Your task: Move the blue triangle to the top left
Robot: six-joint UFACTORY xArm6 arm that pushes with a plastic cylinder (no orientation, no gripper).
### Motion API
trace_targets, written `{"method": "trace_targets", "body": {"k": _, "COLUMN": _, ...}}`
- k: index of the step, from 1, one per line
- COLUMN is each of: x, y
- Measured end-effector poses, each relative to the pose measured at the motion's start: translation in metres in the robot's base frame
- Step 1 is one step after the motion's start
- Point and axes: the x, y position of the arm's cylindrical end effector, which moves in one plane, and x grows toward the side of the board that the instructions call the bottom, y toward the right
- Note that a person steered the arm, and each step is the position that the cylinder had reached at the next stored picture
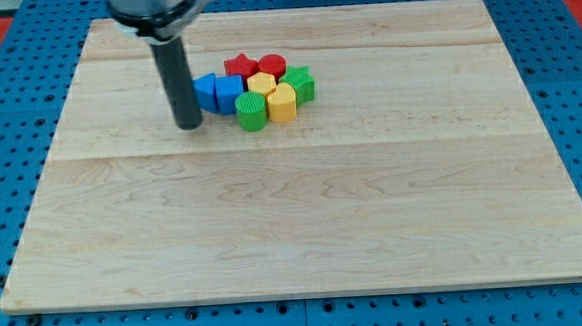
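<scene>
Blue triangle sits at the view's left end of the block cluster, touching the blue cube. My tip is just beside it, lower left. No gripper on this rod. Top-left push likely needs the tip on its right side. Worktop: pale wood grain.

no text, no labels — nothing legible

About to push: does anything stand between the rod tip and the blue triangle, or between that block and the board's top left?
Nothing visible: my tip sits just left of the blue triangular block, and no block lies toward the wooden board's top-left corner.
</scene>
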Motion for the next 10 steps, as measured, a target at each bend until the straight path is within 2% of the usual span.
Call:
{"method": "trace_targets", "body": {"k": 2, "x": -0.014, "y": -0.005}}
{"method": "trace_targets", "body": {"k": 4, "x": -0.017, "y": 0.023}}
{"method": "trace_targets", "body": {"k": 7, "x": -0.119, "y": 0.035}}
{"method": "trace_targets", "body": {"k": 9, "x": -0.159, "y": 0.066}}
{"method": "trace_targets", "body": {"k": 10, "x": -0.164, "y": 0.091}}
